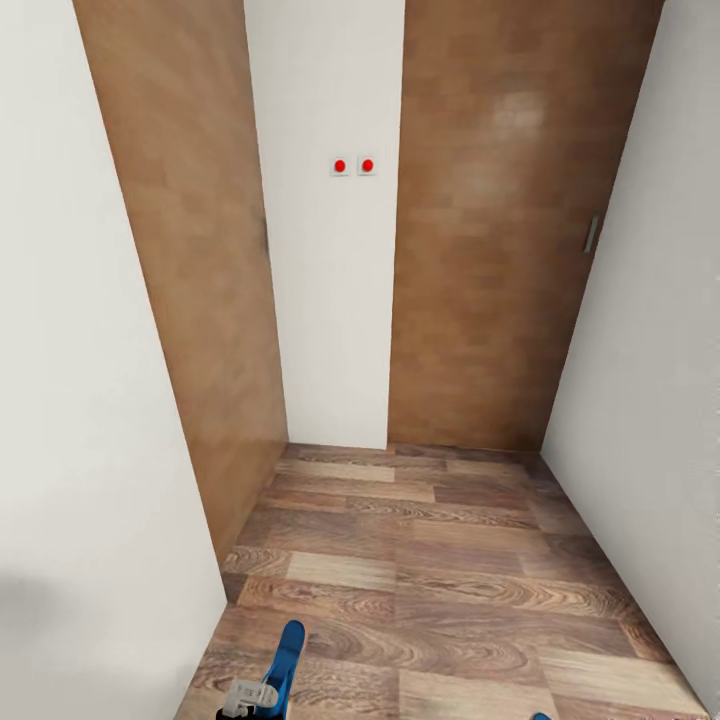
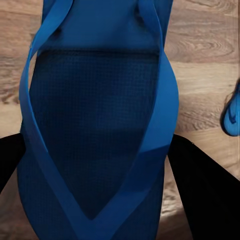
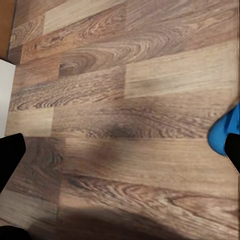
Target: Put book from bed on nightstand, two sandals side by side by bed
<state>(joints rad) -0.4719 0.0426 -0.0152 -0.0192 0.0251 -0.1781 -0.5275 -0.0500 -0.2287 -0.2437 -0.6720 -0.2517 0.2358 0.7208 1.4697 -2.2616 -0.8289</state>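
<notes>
Nearest the camera, in the left wrist view, a blue sandal (image 2: 95, 125) sits between the two dark fingers (image 2: 207, 195) of the left gripper (image 2: 100, 170). The fingers press against its two long edges, so the gripper is closed on the sandal across its width. The sandal's long axis runs straight out along the fingers, straps facing the camera.

In the head view the same sandal (image 1: 285, 650) sticks up above the left gripper (image 1: 250, 695), over the wood-plank floor (image 1: 450, 600), pointing toward the brown door (image 1: 490, 250) ahead.

A second patch of blue, probably the other sandal (image 2: 231, 116), shows beside the held one in the left wrist view, apart from it. In the right wrist view a blue edge (image 3: 223, 131) sits right against one dark finger (image 3: 234, 150) of the right gripper (image 3: 120, 155). The fingers stand wide apart across that view, and I cannot tell whether they grip anything.

The robot faces a narrow corner: white walls (image 1: 90, 400), two brown doors and two red-dotted switches (image 1: 353, 166). The bed is nowhere here, so my judgement is that the robot has to turn away from the door before it can lay the sandal down. The left arm carries it, and its long axis must end up parallel with its partner's.
</notes>
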